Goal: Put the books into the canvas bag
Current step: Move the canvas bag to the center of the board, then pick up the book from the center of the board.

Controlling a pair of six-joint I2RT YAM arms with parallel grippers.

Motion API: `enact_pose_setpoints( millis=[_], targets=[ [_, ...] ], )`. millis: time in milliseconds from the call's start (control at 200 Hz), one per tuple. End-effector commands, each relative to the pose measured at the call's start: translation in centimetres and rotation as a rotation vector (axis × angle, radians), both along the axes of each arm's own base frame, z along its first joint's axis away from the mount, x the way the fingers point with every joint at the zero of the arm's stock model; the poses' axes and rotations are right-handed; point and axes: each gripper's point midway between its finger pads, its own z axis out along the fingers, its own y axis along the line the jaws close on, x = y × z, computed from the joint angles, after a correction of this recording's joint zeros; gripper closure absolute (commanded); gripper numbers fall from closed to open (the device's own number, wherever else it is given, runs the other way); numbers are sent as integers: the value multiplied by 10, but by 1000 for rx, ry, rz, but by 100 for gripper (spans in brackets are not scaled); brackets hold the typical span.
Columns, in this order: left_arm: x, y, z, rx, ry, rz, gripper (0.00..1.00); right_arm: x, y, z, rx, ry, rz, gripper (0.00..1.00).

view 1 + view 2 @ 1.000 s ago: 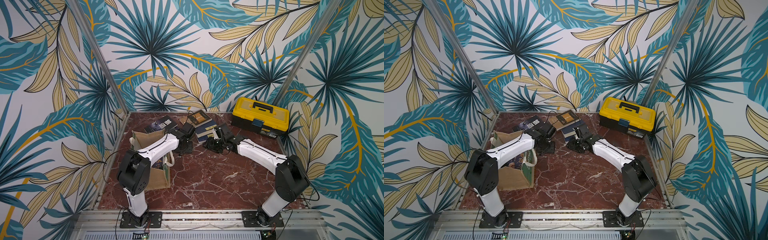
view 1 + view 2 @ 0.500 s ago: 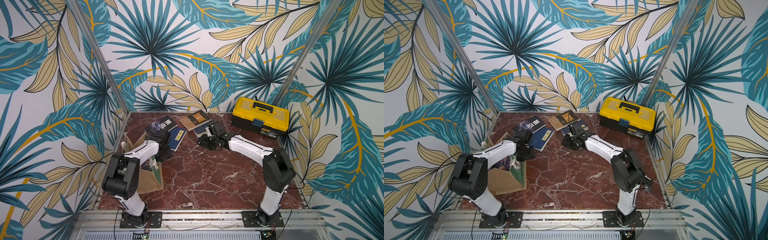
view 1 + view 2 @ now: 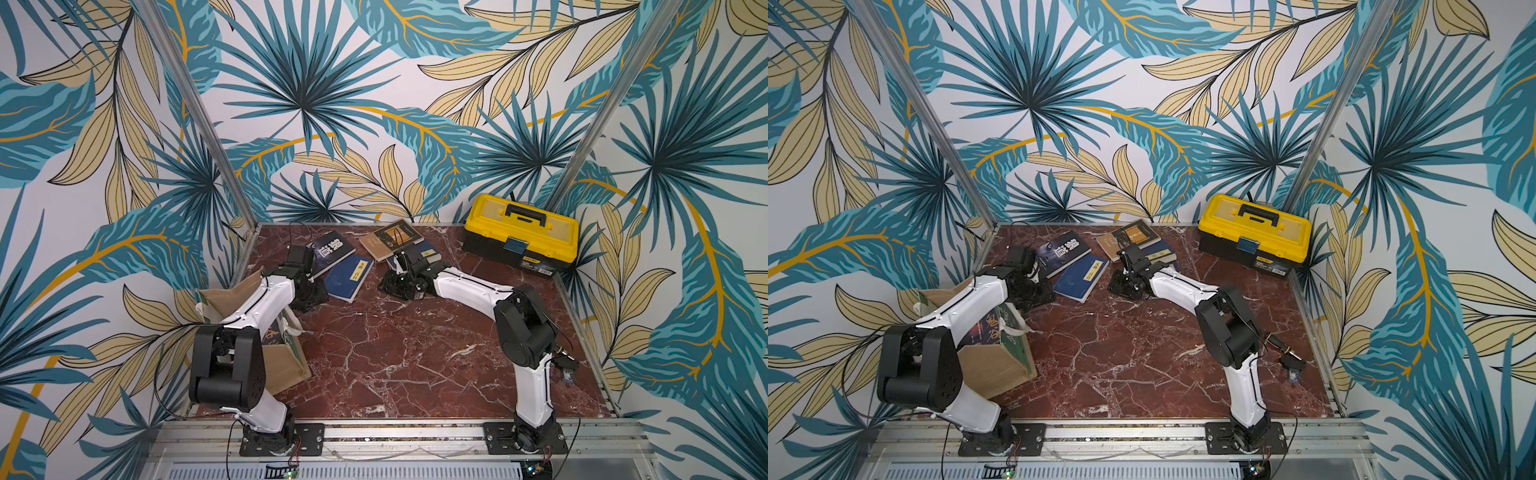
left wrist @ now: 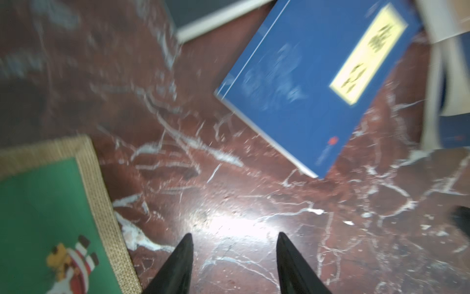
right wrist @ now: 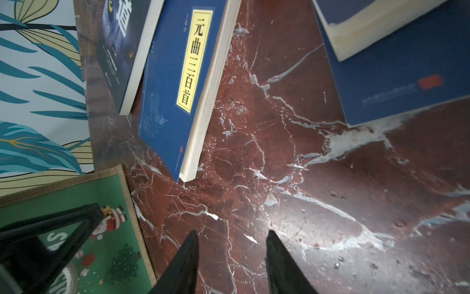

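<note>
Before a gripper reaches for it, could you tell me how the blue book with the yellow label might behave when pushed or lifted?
The blue book lies flat on the glossy marble table, so a push would probably slide it, not tip it. Its page block looks thick, so lifted by one edge it should sag only slightly.

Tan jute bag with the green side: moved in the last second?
Yes. The tan jute bag slid left, away from the unmoved yellow plastic toolbox.

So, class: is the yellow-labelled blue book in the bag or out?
Out: the blue book lies flat on the table, apart from the bag.
</note>
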Motion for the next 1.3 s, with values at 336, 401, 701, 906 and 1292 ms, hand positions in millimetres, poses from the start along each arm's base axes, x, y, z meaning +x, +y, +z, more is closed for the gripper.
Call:
enact_pose_setpoints(
  millis=[336, 401, 701, 906, 1292],
  targets=[
    [102, -17, -30, -25, 7, -56, 43, 33, 40, -14, 29, -40, 2, 55],
    [107, -14, -35, -8, 10, -56, 43, 38, 46, -17, 36, -40, -4, 55],
    [113, 4, -58, 38, 44, -53, 39, 49, 71, -35, 21, -48, -3, 55],
    [115, 0, -77, -20, 81, -82, 39, 53, 77, -47, 11, -39, 2, 55],
    [74, -53, -72, -281, 124, -251, 47, 35, 75, -62, 3, 34, 31, 74]
  ],
)
